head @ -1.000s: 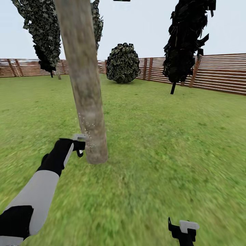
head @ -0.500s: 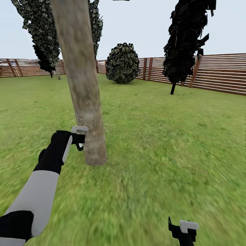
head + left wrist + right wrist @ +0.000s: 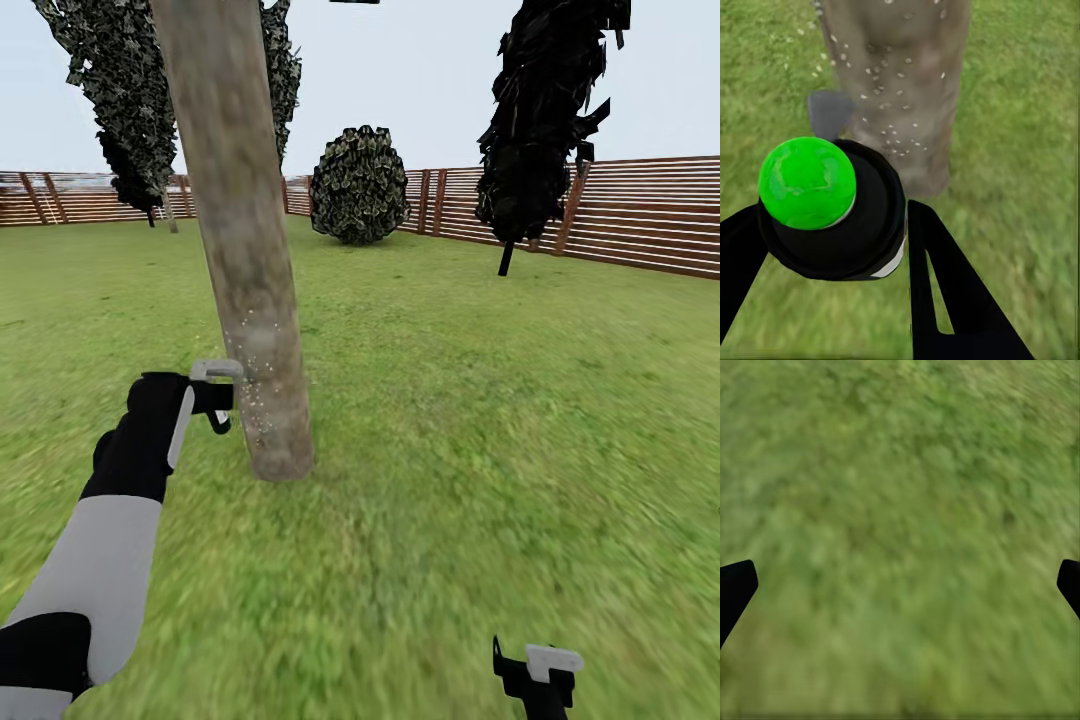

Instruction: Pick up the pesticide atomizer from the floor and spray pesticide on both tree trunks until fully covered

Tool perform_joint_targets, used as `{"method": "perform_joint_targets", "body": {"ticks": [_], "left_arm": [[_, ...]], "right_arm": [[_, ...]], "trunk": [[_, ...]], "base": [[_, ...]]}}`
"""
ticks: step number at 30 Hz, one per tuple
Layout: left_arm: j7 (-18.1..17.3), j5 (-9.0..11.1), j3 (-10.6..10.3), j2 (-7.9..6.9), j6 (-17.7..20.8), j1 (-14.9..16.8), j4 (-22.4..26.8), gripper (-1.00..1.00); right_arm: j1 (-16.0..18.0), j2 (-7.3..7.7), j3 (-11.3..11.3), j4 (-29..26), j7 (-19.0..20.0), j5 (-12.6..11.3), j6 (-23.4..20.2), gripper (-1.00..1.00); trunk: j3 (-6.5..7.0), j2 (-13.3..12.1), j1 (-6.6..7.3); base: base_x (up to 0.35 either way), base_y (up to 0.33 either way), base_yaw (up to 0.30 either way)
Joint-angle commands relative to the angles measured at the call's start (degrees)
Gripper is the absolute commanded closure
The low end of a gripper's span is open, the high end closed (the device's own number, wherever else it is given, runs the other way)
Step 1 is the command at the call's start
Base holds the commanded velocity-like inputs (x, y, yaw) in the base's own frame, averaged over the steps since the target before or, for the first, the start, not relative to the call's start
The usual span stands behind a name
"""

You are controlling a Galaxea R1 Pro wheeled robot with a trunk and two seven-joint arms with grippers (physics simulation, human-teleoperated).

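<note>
The near tree trunk (image 3: 245,250) is a thick, pale, mottled column leaning slightly, rising from the grass just ahead of me. My left gripper (image 3: 214,398) is held close to its left side, low down, and is shut on the pesticide atomizer (image 3: 832,214), a black body with a bright green ball on top. White spray specks (image 3: 881,97) dot the trunk's bark (image 3: 900,67) in front of the nozzle. My right gripper (image 3: 535,675) hangs low at the right over bare grass, open, with nothing between its fingertips (image 3: 735,592). A second leafy tree (image 3: 130,100) stands far back at the left.
A brown slatted fence (image 3: 640,215) runs along the back and right of the lawn. A round dark bush (image 3: 360,185) and a black conifer (image 3: 545,120) stand near it. Open grass (image 3: 480,420) stretches to the right of the trunk.
My left arm has risen and drawn a little to the left along the trunk, still holding the atomizer. The spray specks now sit higher on the bark. The right arm has not moved.
</note>
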State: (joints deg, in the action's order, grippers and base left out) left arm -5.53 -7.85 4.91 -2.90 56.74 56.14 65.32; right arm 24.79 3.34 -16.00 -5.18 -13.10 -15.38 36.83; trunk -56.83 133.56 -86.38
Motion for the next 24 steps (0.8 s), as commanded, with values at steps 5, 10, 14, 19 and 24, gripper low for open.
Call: {"method": "perform_joint_targets", "body": {"ticks": [5,10,14,19,24], "left_arm": [[0.03,0.12,-0.77,1.63,0.01,0.00,0.13,1.00],[0.08,-0.11,-2.88,2.66,0.03,0.02,0.16,1.00],[0.08,-0.21,-3.05,2.50,0.03,-0.23,1.19,1.00],[0.10,-0.25,-2.83,2.13,0.11,-0.73,1.65,1.00],[0.32,-0.22,-2.64,1.78,-0.21,-2.75,0.03,1.00]], "right_arm": [[0.00,0.00,0.00,-0.01,0.00,0.00,0.00,-1.00],[0.00,0.00,0.00,-0.01,0.00,0.09,0.00,-1.00],[0.00,0.00,0.00,0.00,0.00,0.25,0.00,-1.00],[0.00,0.00,0.00,-0.01,0.00,0.26,0.00,-1.00],[0.00,0.00,0.00,0.04,0.00,0.26,0.00,-1.00]], "trunk": [[0.00,0.00,0.00],[0.00,0.00,0.00],[0.00,0.00,0.00],[0.00,0.00,0.00],[0.00,0.00,0.00]], "base": [[-0.010,-0.010,0.000],[-0.108,-0.200,0.000],[-0.033,-0.261,0.000],[-0.068,-0.268,0.000],[-0.081,-0.269,0.000]]}}
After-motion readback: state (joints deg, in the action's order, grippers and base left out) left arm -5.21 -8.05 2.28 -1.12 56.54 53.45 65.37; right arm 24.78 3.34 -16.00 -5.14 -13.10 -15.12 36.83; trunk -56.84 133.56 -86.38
